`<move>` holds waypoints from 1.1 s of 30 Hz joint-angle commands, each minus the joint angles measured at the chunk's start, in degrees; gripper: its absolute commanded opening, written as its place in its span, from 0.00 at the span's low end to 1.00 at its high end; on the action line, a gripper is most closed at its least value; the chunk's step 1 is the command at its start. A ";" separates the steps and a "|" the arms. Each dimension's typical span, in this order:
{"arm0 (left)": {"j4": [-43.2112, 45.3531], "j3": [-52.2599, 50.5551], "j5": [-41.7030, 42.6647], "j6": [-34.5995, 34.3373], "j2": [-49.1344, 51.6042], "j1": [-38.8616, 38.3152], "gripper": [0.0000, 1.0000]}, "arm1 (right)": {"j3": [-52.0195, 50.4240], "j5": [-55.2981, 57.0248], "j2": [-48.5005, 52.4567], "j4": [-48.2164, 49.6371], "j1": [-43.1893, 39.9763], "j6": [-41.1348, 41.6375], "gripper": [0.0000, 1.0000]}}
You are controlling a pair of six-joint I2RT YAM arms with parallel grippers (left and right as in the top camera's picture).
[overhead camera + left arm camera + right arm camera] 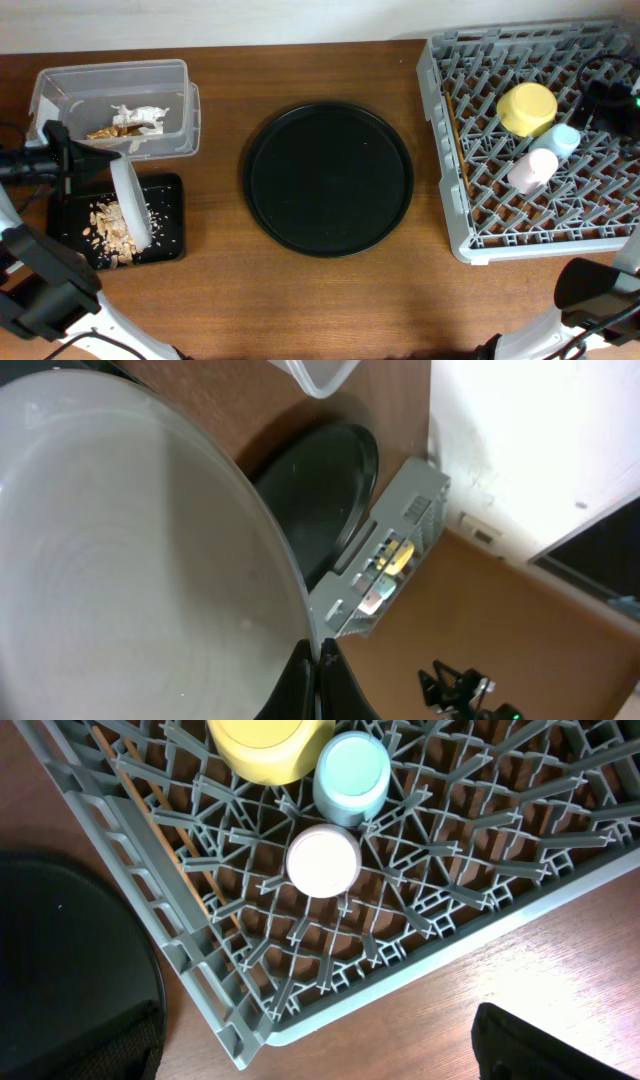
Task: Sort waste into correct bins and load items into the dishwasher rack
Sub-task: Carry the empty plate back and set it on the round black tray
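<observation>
Grey rack beneath spread, empty right fingers: bowl, cups, chopsticks loaded. Left fingers clamped on unracked plate, scraps dumped below.

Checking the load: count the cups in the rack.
2. The light blue cup stands beside the yellow bowl; the pink cup sits next to it, nearer the rack's front edge. The right arm covers the rack's far corner, so another could be hidden.
</observation>
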 commanded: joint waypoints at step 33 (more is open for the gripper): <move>34.69 0.48 -67.08 -22.32 2.01 -81.46 0.01 | -0.04 -0.31 0.15 0.00 -0.20 0.63 0.98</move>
